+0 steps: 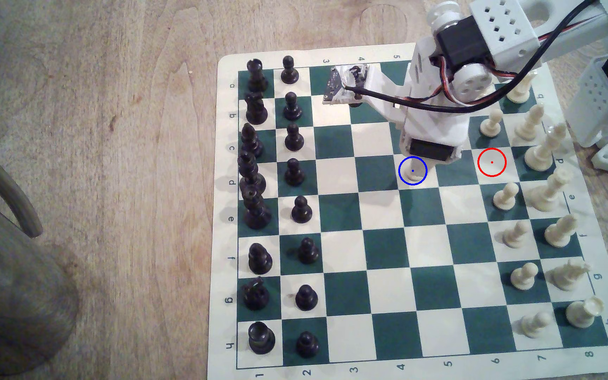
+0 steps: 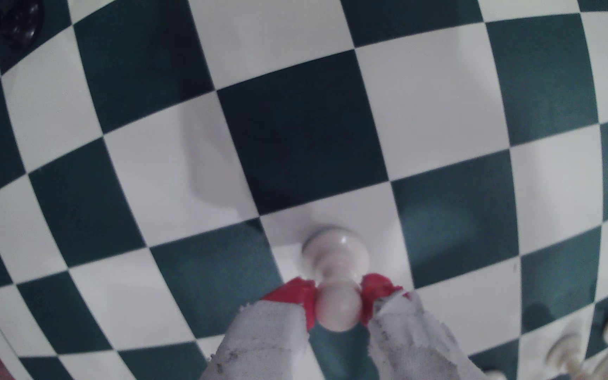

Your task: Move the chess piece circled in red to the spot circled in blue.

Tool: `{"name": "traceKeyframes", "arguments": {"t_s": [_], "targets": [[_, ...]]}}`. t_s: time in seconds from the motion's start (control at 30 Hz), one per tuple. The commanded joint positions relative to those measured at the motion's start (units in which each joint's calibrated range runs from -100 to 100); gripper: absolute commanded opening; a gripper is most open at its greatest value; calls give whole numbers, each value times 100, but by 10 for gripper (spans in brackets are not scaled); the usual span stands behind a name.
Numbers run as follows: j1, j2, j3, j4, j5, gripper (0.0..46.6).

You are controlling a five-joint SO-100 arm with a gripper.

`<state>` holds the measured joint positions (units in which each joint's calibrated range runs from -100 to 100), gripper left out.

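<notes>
Red-tipped fingers of the gripper pinch the ball head of the cream pawn, whose base rests on a cream square. Seen from the exterior view, that pawn stands inside the blue-ringed square, two squares to the exterior view's left of the red-ringed square. Around it spreads the green-and-cream chessboard mat, lying flat on a worn wooden table.

A worn wooden tabletop under soft, warm light.
</notes>
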<state>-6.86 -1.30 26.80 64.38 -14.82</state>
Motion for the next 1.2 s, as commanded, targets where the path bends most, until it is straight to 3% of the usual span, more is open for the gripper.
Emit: {"name": "traceKeyframes", "arguments": {"t_s": [0.0,0.1,0.27,0.53,0.93,1.17], "targets": [[80,-82,-32,-1,-29,45],[87,-116,-32,89,-15,122],[103,-252,4,130,15,151],[103,-346,22,114,10,175],[400,-1874,430,589,283,214],[338,-4896,1989,1449,308,179]]}}
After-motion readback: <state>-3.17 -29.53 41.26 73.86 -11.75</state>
